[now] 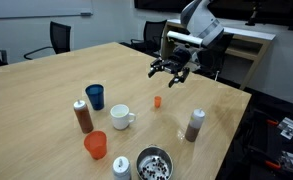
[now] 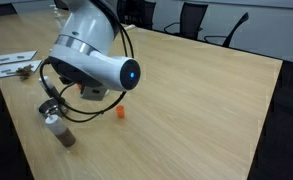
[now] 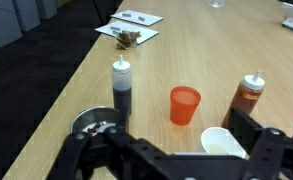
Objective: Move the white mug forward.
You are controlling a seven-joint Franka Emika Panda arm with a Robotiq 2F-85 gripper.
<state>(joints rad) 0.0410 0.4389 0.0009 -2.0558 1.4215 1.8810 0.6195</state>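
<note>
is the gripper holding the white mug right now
No, the gripper hangs open above the table, well apart from the white mug.

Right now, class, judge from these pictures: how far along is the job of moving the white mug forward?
Nothing looks done: the white mug stands untouched near the orange cup. In hand: the gripper hangs open above the table, apart from it. Left: reach, grasp and move the mug forward.

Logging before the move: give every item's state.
Small white ceramic mug: upright, ungrasped.
Orange plastic cup: upright.
Dark blue cup: upright.
White-capped brown sauce bottle: upright, capped.
Small white-capped dark bottle: upright, capped.
Black robot end effector: open, holding nothing.
</note>
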